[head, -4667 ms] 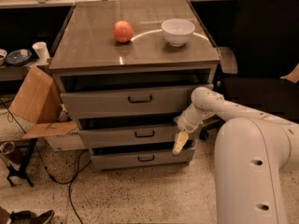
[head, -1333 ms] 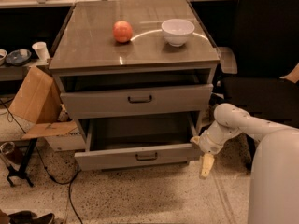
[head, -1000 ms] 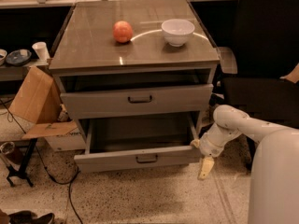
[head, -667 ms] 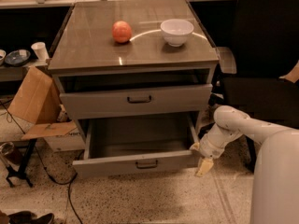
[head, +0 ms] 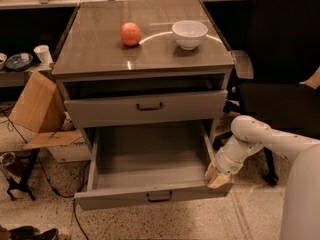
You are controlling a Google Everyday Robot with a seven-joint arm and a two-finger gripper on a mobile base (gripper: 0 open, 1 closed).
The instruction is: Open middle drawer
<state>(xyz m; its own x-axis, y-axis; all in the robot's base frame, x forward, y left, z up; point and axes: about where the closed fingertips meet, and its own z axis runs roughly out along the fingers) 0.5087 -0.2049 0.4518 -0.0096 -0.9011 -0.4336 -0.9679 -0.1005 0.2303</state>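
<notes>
1. Grey middle drawer (head: 125,198): below the desk (head: 100,44) top, drawn well out.
2. Gripper (head: 216,176): at the drawer's right front corner; jaws nearly closed.
3. Step: opening seemingly complete; next, let go and back away.

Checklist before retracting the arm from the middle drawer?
1. Travel of the middle drawer: ok, pulled far out, inside showing.
2. Whether the gripper at its right front corner touches it: it does.
3. Room behind the arm: not ok, office chair close.
4. The top drawer overhead: ok, only slightly ajar.
5. The bowl and fruit on top: ok, both sit back from the front edge.
</notes>
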